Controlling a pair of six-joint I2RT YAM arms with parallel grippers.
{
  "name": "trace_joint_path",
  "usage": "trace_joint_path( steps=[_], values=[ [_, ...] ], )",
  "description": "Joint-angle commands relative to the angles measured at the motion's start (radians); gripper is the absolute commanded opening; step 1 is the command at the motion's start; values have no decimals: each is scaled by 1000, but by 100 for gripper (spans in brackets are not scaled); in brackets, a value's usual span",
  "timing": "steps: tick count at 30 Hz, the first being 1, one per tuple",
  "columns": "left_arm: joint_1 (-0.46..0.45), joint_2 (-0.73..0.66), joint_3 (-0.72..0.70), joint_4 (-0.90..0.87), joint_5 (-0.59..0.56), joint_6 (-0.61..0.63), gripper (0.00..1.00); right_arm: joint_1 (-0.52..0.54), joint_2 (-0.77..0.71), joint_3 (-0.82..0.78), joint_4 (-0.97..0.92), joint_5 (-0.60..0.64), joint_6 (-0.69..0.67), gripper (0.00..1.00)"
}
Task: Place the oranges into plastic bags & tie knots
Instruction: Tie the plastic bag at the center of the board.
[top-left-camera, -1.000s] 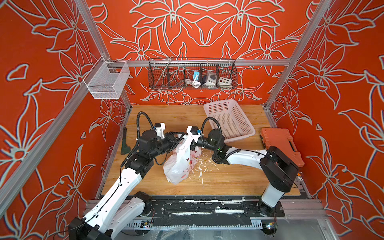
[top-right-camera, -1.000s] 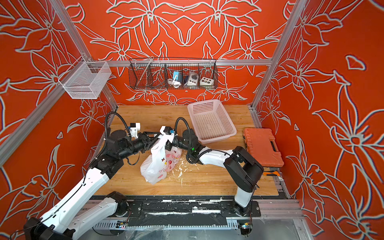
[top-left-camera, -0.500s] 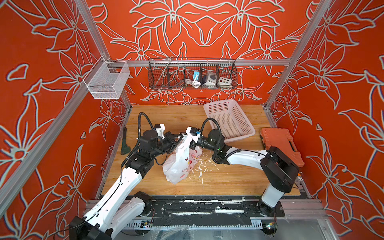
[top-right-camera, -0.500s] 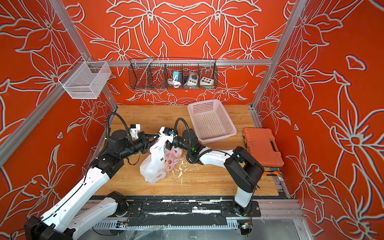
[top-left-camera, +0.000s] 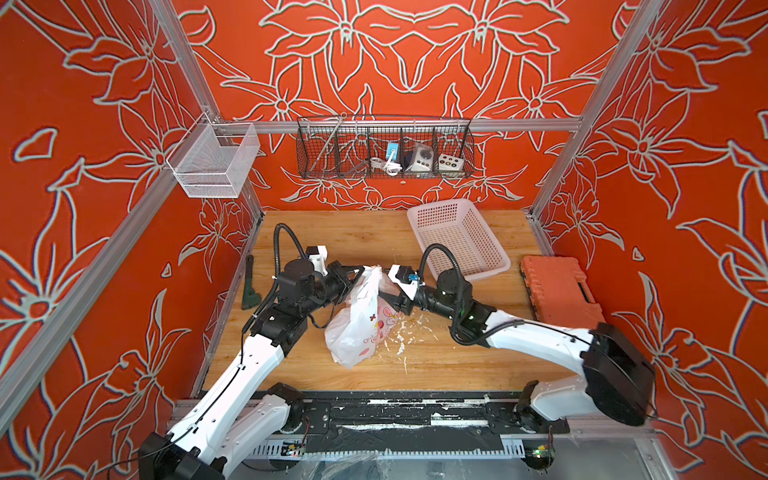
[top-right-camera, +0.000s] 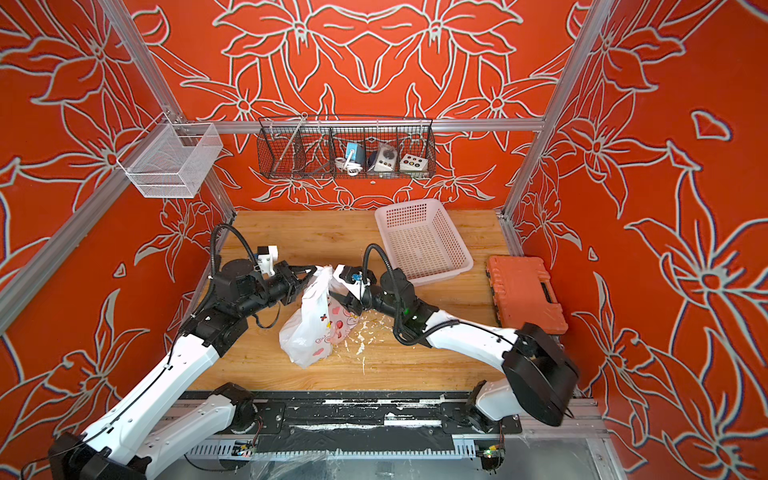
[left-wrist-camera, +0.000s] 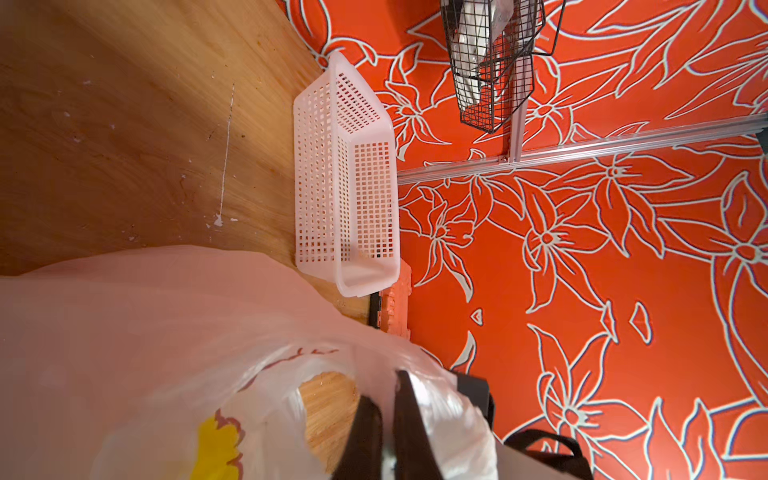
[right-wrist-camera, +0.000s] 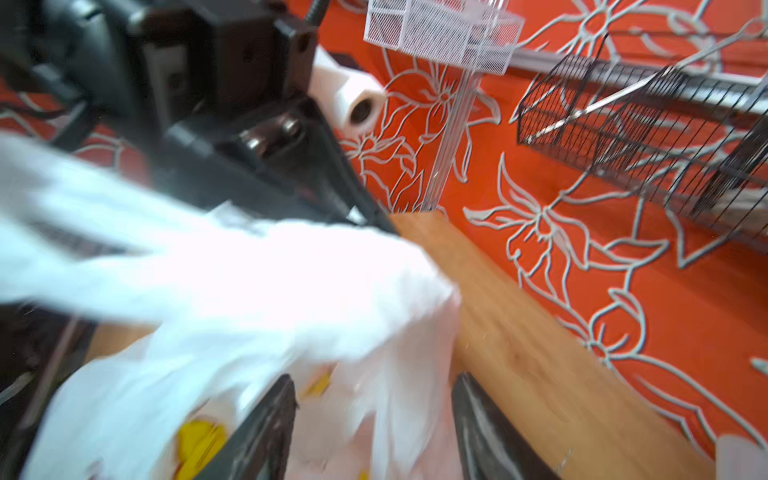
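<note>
My left gripper (top-left-camera: 357, 276) is closed tight on the bag (top-left-camera: 355, 336), pinching the film at its gathered top. In the left wrist view the two fingers (left-wrist-camera: 365, 432) sit nearly together with white plastic caught at them.

My right gripper (right-wrist-camera: 372, 415) has its jaws well apart and clamps nothing. Loose bag film lies in the gap between its fingers (right-wrist-camera: 266, 419). That view is blurred, so I can't make out finer contact.

In both top views my grippers face each other across the bag's peak. The left one touches it, and the right one is just beside it and slightly lower.

The bag body hangs below and between both grippers. It rests bulging on the table (top-left-camera: 353, 232), with the print toward the right gripper's side. The film hides the contents. I can't tell whether the top is knotted.

The basket (top-left-camera: 419, 212) is behind the right gripper, near it but apart. The orange case (top-left-camera: 557, 291) is further out on that side.
</note>
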Motion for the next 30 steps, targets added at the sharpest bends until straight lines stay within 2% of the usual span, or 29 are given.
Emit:
trace_joint_path(
  steps=[1,3,6,9,12,18,21,27,29,30],
  values=[
    [5,3,31,45,-13,22,0,-3,-127,16,-397,94,151,61],
    [6,7,34,51,-14,33,0,-2,-215,52,-586,106,329,60],
    [7,11,34,59,-18,48,0,-1,-284,121,-752,26,627,60],
    [7,18,38,64,-15,66,0,1,-287,189,-771,-112,863,60],
    [7,14,38,66,-19,85,0,17,-264,231,-697,-180,1037,61],
    [7,13,44,61,-20,110,0,101,-119,369,-650,-168,1174,62],
    [7,18,42,62,-17,115,0,112,-49,403,-596,-171,1243,62],
    [7,21,35,71,-10,119,0,112,32,452,-575,-132,1288,62],
    [6,23,38,71,-10,122,0,111,49,456,-566,-119,1292,58],
    [7,23,38,71,-12,123,0,111,53,453,-563,-112,1292,53]
  ],
)
